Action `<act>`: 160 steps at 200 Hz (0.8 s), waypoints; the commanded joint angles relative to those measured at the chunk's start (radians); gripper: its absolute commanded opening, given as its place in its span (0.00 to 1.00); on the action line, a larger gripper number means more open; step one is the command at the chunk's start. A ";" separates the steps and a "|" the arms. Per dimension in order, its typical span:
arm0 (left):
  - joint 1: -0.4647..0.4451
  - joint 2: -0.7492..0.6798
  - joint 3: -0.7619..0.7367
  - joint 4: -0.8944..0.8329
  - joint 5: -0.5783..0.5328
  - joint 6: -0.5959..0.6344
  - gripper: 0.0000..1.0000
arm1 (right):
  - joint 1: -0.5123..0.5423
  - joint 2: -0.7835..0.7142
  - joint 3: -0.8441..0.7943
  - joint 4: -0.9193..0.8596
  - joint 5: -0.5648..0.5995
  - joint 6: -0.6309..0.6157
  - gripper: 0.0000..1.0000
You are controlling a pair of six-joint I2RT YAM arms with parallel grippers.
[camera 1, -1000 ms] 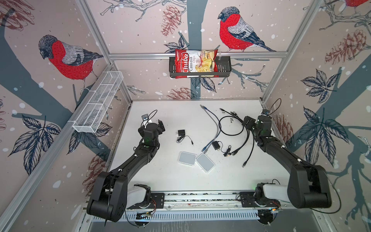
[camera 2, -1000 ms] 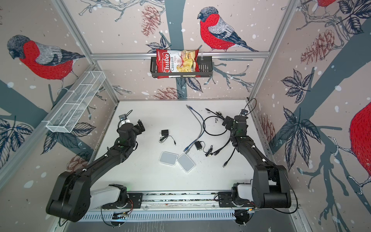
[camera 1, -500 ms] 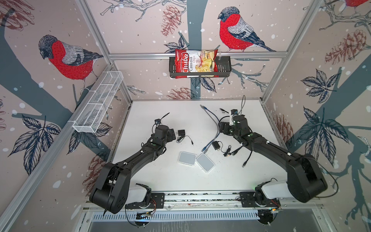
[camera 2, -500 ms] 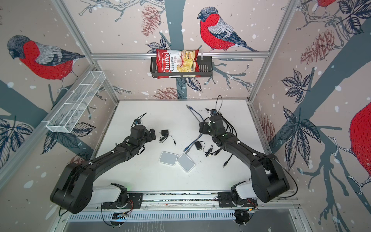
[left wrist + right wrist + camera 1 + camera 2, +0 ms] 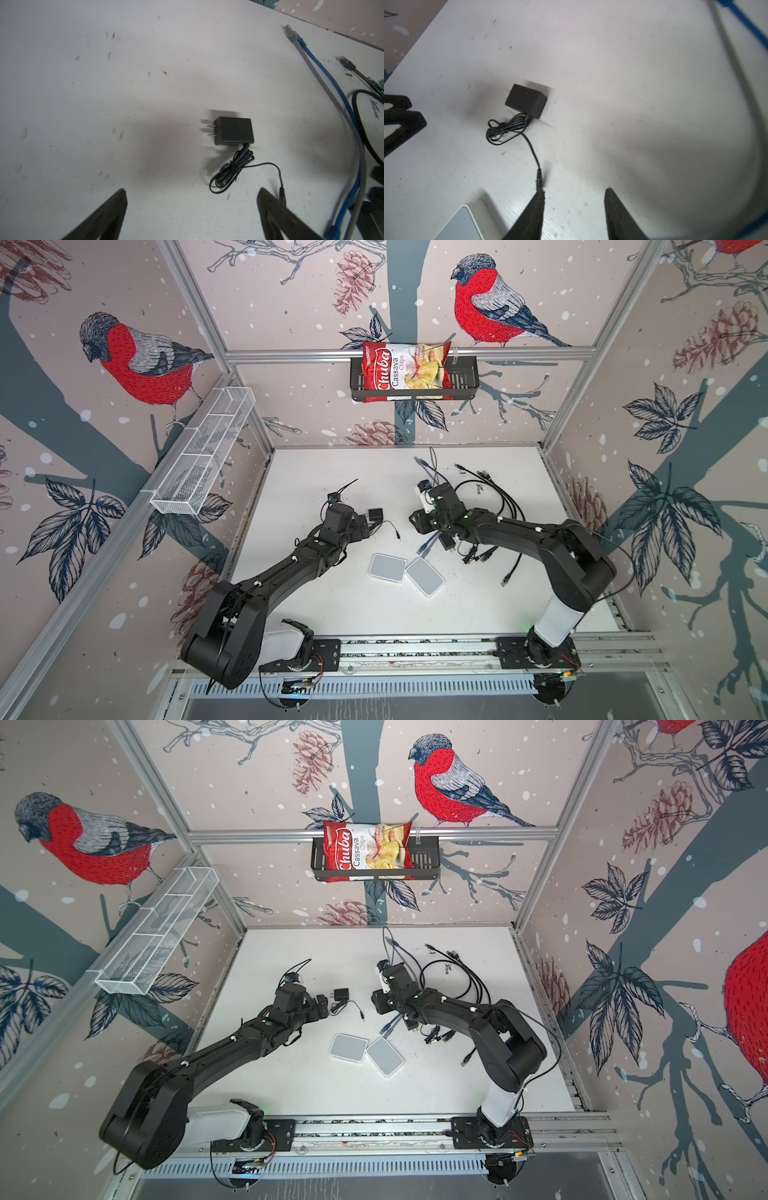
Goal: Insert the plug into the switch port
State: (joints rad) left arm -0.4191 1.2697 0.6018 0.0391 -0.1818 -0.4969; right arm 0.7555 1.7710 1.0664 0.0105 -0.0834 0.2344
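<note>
The left gripper [image 5: 192,192] holds its jaws spread wide and empty. In a top view it sits just at nine o'clock of the black power adapter [image 5: 375,514], probably placed to steady that block while the other arm works the lead. The right gripper [image 5: 575,192] also has its jaws parted, more narrowly, with nothing between them. One of its fingertips [image 5: 538,199] hovers right at the end of the barrel plug [image 5: 539,178], apparently lined up for a pinch on the sleeve.

The plug lies flat on the white table [image 5: 332,472], at about four o'clock of the adapter. The adapter is a matte, hard-edged plastic box with two bare metal prongs. Its thin cord is tied in a tight bundle, leaving only a short free tail, so the plug likely cannot travel far without dragging the block. The two switches [image 5: 387,567] are smooth white rounded squares with greyish tops, close together at about six o'clock of the plug. Their ports cannot be made out.
</note>
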 commanded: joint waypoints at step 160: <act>-0.001 -0.235 -0.160 0.219 0.065 0.109 0.97 | 0.099 0.235 0.187 -0.120 0.006 0.003 0.27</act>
State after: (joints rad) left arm -0.4202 1.0363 0.4381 0.2447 -0.0994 -0.3923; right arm 0.8516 1.9957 1.2453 -0.0914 -0.1009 0.2173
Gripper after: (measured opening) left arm 0.967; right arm 0.271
